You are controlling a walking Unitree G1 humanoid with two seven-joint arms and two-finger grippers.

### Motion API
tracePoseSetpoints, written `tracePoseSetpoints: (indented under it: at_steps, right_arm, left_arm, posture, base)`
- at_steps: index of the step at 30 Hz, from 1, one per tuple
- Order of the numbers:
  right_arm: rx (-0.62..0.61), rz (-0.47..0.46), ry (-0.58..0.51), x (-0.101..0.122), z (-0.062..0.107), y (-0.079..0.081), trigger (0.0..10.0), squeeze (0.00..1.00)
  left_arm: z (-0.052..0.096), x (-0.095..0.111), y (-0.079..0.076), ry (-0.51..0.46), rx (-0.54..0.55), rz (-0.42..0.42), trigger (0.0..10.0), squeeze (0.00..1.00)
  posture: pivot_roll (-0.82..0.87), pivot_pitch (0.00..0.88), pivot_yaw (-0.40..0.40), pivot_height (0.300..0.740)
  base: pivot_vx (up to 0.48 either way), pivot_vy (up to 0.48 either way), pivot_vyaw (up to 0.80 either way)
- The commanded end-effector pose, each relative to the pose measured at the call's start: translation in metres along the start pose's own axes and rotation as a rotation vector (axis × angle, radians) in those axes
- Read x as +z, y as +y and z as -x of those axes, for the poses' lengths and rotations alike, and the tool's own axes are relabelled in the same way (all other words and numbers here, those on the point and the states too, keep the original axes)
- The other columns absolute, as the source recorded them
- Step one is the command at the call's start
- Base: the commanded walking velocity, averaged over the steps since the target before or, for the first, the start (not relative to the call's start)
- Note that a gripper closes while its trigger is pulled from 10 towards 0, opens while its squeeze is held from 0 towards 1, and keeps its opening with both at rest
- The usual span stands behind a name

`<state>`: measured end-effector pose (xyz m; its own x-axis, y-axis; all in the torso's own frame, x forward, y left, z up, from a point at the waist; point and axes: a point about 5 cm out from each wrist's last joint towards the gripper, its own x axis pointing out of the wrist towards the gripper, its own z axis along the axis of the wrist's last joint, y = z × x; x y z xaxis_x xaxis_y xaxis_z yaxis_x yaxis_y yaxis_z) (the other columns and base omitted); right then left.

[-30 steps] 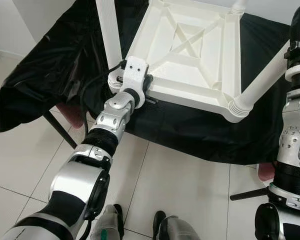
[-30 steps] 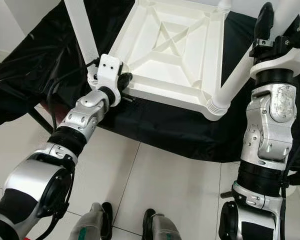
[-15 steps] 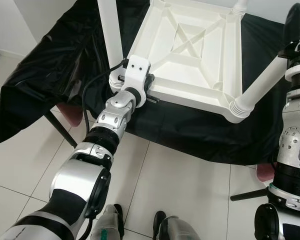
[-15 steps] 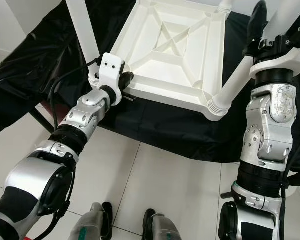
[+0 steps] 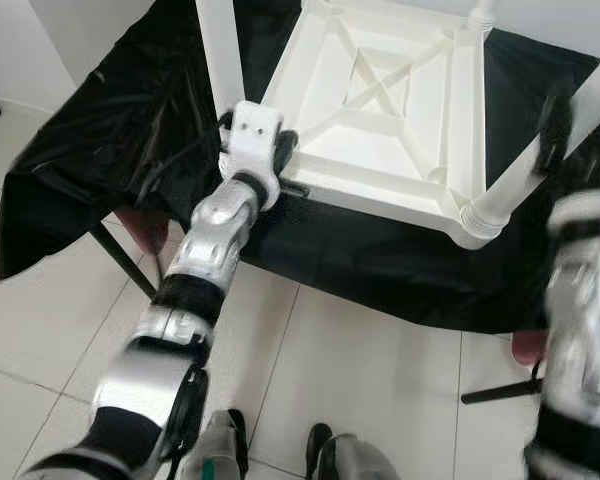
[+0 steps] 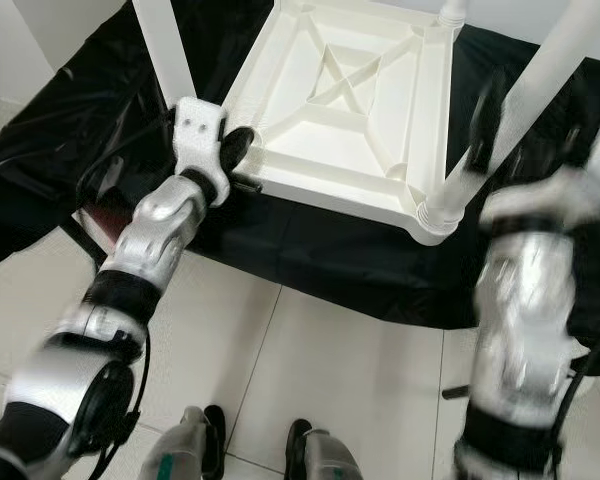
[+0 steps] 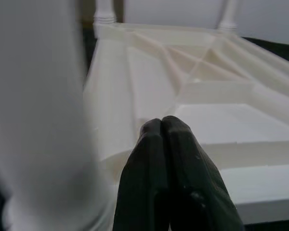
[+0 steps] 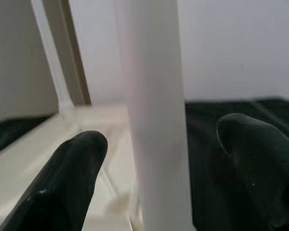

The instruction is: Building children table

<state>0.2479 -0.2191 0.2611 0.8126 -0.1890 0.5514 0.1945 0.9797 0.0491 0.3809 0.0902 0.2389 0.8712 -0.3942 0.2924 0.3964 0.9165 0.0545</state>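
The upside-down white plastic children's table (image 5: 380,110) is laid on a black crinkly plastic sheet (image 5: 110,130), legs pointing up. The left gripper (image 7: 164,144), fingers pressed together on nothing, is moving at the near-left corner beside one white round table leg (image 5: 218,45). The right gripper (image 8: 159,159) is spread wide around the near-right white leg (image 6: 520,110), fingers not touching it.

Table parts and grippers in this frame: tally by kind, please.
Upside-down white tabletop: 1
White legs standing in its corners: 4
Robot grippers, left gripper and right gripper: 2
Black cloth: 1
Total: 8
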Motion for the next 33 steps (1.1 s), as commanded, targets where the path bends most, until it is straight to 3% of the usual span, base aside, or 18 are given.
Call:
tracePoseSetpoints:
  at_steps: [1, 8, 9, 10, 13, 16, 17, 18, 26, 33]
  right_arm:
    - [-0.029, 0.047, -0.035, 0.007, 0.007, -0.001, 10.0, 0.0]
    - [-0.059, 0.073, 0.057, -0.011, 0.032, -0.002, 10.0, 0.0]
    - [-0.053, 0.06, 0.119, -0.022, 0.046, 0.003, 10.0, 0.0]
    - [-0.053, 0.06, 0.119, -0.022, 0.046, 0.003, 10.0, 0.0]
    - [-0.04, 0.061, 0.186, -0.036, 0.064, 0.009, 10.0, 0.0]
    - [-0.036, 0.064, 0.202, -0.04, 0.068, 0.011, 10.0, 0.0]
    - [-0.032, 0.088, 0.258, -0.056, 0.08, 0.008, 10.0, 0.0]
    - [-0.032, 0.098, 0.275, -0.061, 0.083, 0.007, 10.0, 0.0]
    - [-0.004, 0.126, 0.306, -0.075, 0.092, 0.006, 10.0, 0.0]
    - [-0.016, 0.124, 0.287, -0.07, 0.102, 0.009, 10.0, 0.0]
  left_arm:
    - [0.007, 0.009, -0.001, -0.054, -0.029, -0.005, 10.0, 0.0]
    - [0.033, 0.007, -0.002, -0.08, -0.045, 0.022, 10.0, 0.0]
    - [0.052, 0.001, -0.004, -0.079, -0.045, 0.021, 10.0, 0.0]
    - [0.052, 0.001, -0.004, -0.079, -0.045, 0.021, 10.0, 0.0]
    - [0.076, -0.013, -0.004, -0.032, -0.014, 0.036, 10.0, 0.0]
    - [0.082, -0.017, -0.003, -0.019, -0.01, 0.036, 10.0, 0.0]
    - [0.102, -0.027, -0.002, 0.0, 0.004, 0.05, 10.0, 0.0]
    - [0.108, -0.03, -0.002, 0.004, 0.01, 0.061, 10.0, 0.0]
    - [0.123, -0.032, -0.006, -0.003, 0.011, 0.058, 10.0, 0.0]
    - [0.131, -0.027, -0.012, 0.014, -0.042, 0.064, 10.0, 0.0]
  posture:
    - [0.05, 0.206, 0.009, 0.74]
    - [0.05, 0.198, 0.025, 0.74]
    - [0.05, 0.194, 0.027, 0.74]
    - [0.05, 0.194, 0.027, 0.74]
    - [0.05, 0.189, 0.025, 0.74]
    - [0.05, 0.189, 0.025, 0.74]
    - [0.06, 0.186, 0.014, 0.74]
    - [0.06, 0.186, 0.014, 0.74]
    - [0.06, 0.16, 0.012, 0.74]
    - [0.05, 0.149, 0.028, 0.74]
  base:
    - [0.0, 0.0, 0.0]
    - [0.0, 0.0, 0.0]
    - [0.0, 0.0, 0.0]
    - [0.0, 0.0, 0.0]
    - [0.0, 0.0, 0.0]
    - [0.0, 0.0, 0.0]
    - [0.0, 0.0, 0.0]
    - [0.0, 0.0, 0.0]
    - [0.0, 0.0, 0.0]
    - [0.0, 0.0, 0.0]
